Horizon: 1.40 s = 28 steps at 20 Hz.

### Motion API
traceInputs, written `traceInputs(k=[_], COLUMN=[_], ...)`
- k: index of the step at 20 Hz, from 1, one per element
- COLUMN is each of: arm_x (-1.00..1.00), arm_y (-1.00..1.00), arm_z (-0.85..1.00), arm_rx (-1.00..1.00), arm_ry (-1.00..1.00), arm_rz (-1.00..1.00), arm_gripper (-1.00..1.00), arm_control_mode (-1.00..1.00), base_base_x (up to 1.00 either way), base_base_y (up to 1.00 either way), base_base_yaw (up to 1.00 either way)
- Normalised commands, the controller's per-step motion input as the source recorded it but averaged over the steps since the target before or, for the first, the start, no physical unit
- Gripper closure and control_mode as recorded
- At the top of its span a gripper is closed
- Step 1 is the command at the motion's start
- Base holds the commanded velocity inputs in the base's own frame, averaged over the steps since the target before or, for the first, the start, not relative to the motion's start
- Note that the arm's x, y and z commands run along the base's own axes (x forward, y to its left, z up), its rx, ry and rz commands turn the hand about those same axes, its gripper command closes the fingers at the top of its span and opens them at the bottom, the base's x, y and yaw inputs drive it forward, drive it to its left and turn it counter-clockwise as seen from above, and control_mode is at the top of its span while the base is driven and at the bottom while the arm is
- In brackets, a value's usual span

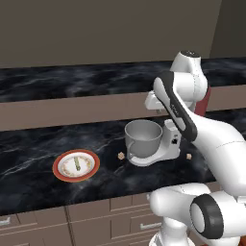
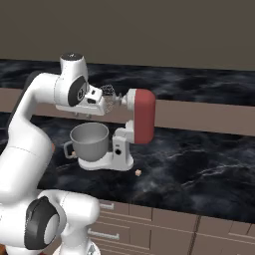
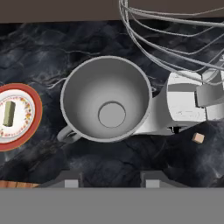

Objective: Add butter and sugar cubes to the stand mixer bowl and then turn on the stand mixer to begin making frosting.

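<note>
My pincer (image 3: 109, 179) hangs above the stand mixer bowl (image 3: 106, 98), jaws partly apart and holding nothing. The bowl is empty on the stand mixer (image 2: 130, 130), mid-counter. The butter (image 3: 9, 113) lies on the orange-rimmed plate (image 3: 36, 114) toward the left end; sugar cubes (image 3: 198, 138) sit on the counter beside the mixer. I judge nothing is added yet.

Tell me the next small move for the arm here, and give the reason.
Probably swing the hand toward the orange-rimmed plate and lower over the butter. The stand mixer bowl looks empty, the butter lies on the plate, and two sugar cubes sit on the counter. The fingers hover apart above the bowl, holding nothing.
</note>
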Motion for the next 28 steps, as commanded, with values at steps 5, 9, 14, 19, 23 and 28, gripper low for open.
traceInputs(k=[5,9,14,19,23,28], arm_x=[0.00,0.00,0.00,0.00,0.00,0.00], arm_y=[0.00,0.00,0.00,0.00,0.00,0.00], arm_z=[0.00,0.00,0.00,0.00,0.00,0.00], arm_rx=[0.00,0.00,0.00,0.00,0.00,0.00], arm_ry=[0.00,0.00,0.00,0.00,0.00,0.00], arm_rz=[0.00,0.00,0.00,0.00,0.00,0.00], arm_gripper=[-1.00,-1.00,-1.00,-1.00,-1.00,-1.00], arm_control_mode=[1.00,1.00,1.00,1.00,1.00,1.00], base_base_x=[-0.05,-0.45,-0.51,-0.22,-0.14,-0.04], base_base_y=[-0.04,-0.27,-0.27,-0.30,-0.52,-0.53], base_base_yaw=[0.00,0.00,0.01,0.03,0.02,0.00])
